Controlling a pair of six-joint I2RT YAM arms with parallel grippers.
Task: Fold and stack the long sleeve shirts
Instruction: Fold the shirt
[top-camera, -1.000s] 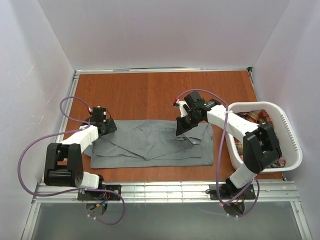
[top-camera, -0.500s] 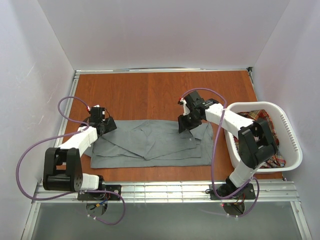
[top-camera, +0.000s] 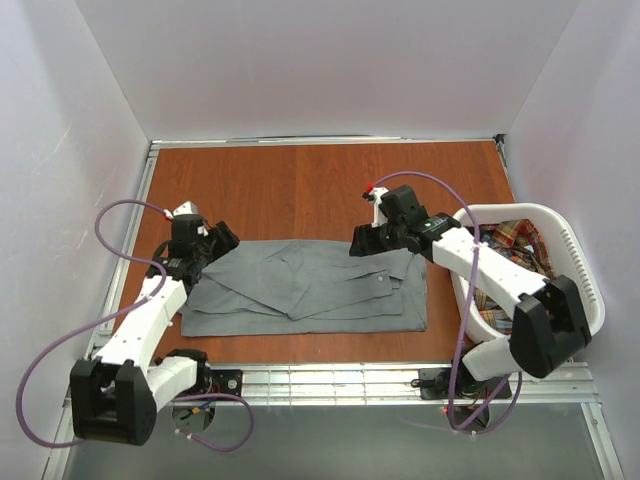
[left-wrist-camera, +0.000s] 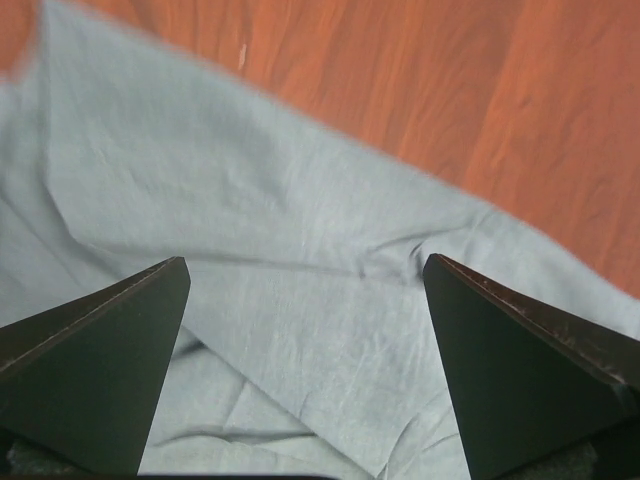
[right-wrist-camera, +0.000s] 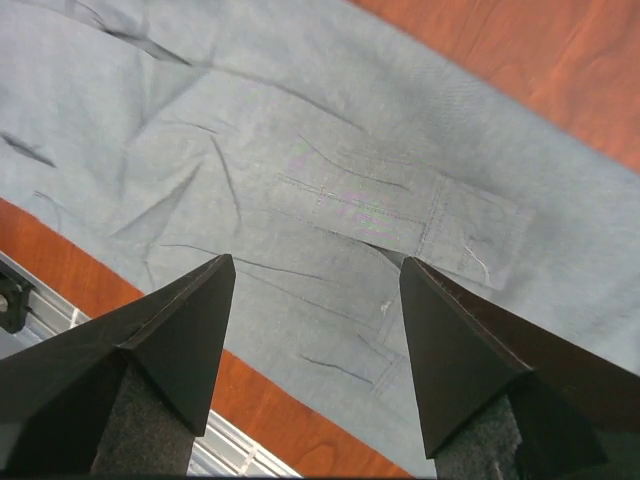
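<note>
Grey cotton, matte and lightly creased: the grey shirt (top-camera: 305, 285) lies as a long flat band across the 6 o'clock half of the tabletop (top-camera: 290, 185), cuff stitching showing. Over the last second both my arms have lifted and stretched out, yet the cloth hasn't budged. The left gripper (top-camera: 205, 245) hangs over its 10 o'clock corner and the right gripper (top-camera: 362, 243) is near 1 o'clock, the left spread wide, the right partly open, both holding nothing. I read that as one fold released and another due. The plaid shirt (top-camera: 515, 240) sits crumpled in the slotted white basket (top-camera: 580, 270) at 3 o'clock.
</note>
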